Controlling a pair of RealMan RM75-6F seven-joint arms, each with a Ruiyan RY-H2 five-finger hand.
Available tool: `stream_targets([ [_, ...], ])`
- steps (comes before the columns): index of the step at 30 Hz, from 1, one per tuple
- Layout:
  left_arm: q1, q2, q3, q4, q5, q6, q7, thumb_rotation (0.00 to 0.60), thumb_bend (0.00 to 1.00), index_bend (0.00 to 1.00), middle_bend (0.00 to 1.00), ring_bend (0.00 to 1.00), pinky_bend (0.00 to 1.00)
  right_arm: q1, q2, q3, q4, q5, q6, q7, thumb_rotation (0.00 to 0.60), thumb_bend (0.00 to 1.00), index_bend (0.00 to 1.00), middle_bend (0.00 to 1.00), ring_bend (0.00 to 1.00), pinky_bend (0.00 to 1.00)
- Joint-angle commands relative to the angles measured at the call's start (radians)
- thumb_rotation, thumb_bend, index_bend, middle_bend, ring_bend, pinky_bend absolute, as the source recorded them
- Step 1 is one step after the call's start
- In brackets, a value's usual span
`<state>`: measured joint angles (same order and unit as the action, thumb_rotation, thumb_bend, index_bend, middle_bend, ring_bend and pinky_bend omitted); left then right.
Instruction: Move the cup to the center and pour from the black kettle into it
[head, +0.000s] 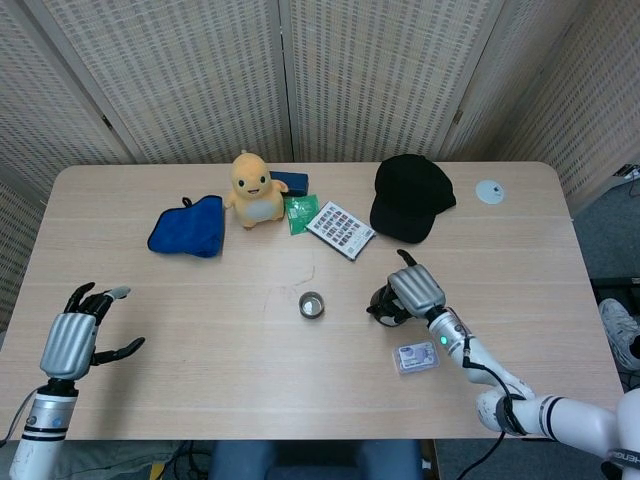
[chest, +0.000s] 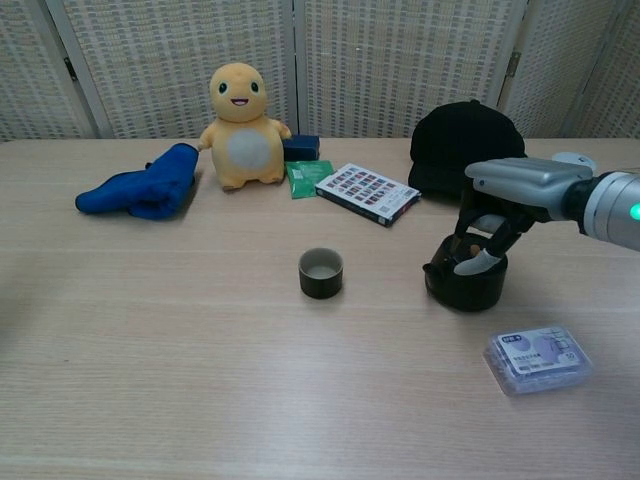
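The small dark cup (head: 312, 304) (chest: 321, 272) stands upright near the middle of the table, nothing touching it. To its right sits the black kettle (head: 382, 303) (chest: 466, 285). My right hand (head: 415, 288) (chest: 520, 183) is over the kettle, its fingers (chest: 482, 258) curled down around the handle on top, gripping it. The kettle's base looks to be on the table. My left hand (head: 76, 340) hovers at the front left corner with fingers spread and nothing in it; the chest view does not show it.
Along the back lie a blue cloth (chest: 145, 183), a yellow plush toy (chest: 240, 125), a green packet (chest: 304, 177), a printed box (chest: 366, 192) and a black cap (chest: 468, 148). A small plastic case (chest: 537, 358) lies just in front of the kettle. A white disc (head: 489, 191) sits far right.
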<state>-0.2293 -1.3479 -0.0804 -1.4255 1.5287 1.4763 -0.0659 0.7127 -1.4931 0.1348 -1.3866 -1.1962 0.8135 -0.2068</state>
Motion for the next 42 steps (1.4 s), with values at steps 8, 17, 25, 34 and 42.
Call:
stream_targets([
  [8,0.001,0.003,0.002,-0.002,0.008,0.005,-0.008,0.005,0.02,0.23,0.29,0.31,0.09,-0.005,0.037,0.002,-0.061,0.010,0.032,-0.024,0.401,0.00,1.00,1.00,0.97,0.09],
  [17,0.001,0.002,0.002,-0.002,0.012,0.008,-0.013,0.000,0.02,0.23,0.29,0.31,0.09,-0.018,0.054,-0.016,-0.098,-0.002,0.065,-0.049,0.418,0.25,1.00,1.00,0.98,0.20],
  [25,0.002,0.008,0.005,-0.010,0.015,0.009,-0.024,0.000,0.02,0.23,0.29,0.31,0.08,-0.030,0.056,-0.021,-0.108,-0.026,0.102,-0.051,0.421,0.39,1.00,1.00,0.99,0.27],
  [34,0.004,0.006,0.005,-0.011,0.016,0.012,-0.028,0.000,0.02,0.23,0.29,0.31,0.08,-0.020,0.040,-0.005,-0.099,-0.013,0.108,-0.063,0.425,0.42,1.00,1.00,0.99,0.42],
  [42,0.008,0.007,0.005,-0.006,0.012,0.014,-0.028,0.000,0.02,0.23,0.29,0.31,0.07,0.014,0.011,0.018,-0.070,-0.013,0.090,-0.067,0.429,0.44,1.00,1.00,0.99,0.52],
])
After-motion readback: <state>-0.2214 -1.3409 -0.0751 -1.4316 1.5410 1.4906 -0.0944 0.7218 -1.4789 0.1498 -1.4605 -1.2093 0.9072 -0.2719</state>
